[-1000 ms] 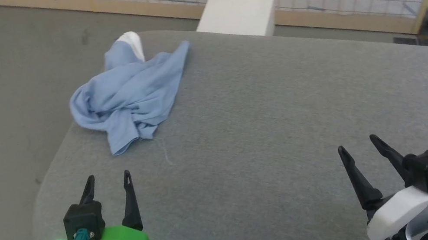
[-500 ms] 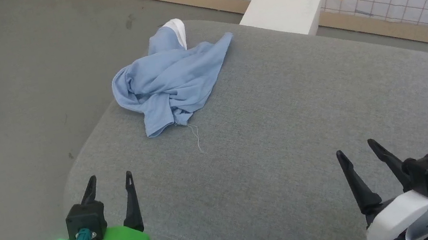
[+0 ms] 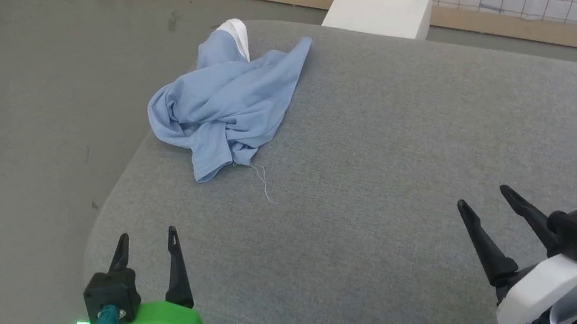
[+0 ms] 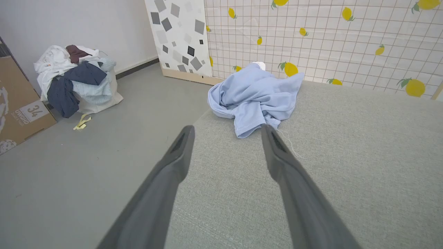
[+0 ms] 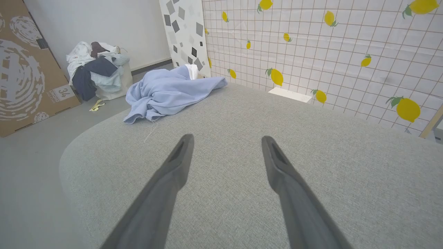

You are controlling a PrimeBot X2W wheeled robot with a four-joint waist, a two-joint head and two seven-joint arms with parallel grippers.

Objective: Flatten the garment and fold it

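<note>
Left hand [image 3: 147,234] and right hand [image 3: 482,195] gape empty — garment [image 3: 230,101] crumpled well apart.

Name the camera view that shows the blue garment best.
Left wrist view: the garment sits close and central, folds clear. Head view shows it whole from above, smaller; right wrist view shows it sideways, foreshortened.

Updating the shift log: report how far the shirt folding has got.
Done: nothing; the garment lies crumpled at the grey padded surface's far-left edge. In hand: nothing; left gripper and right gripper hang open, clear of it. Left: grasp, flatten, fold.
</note>
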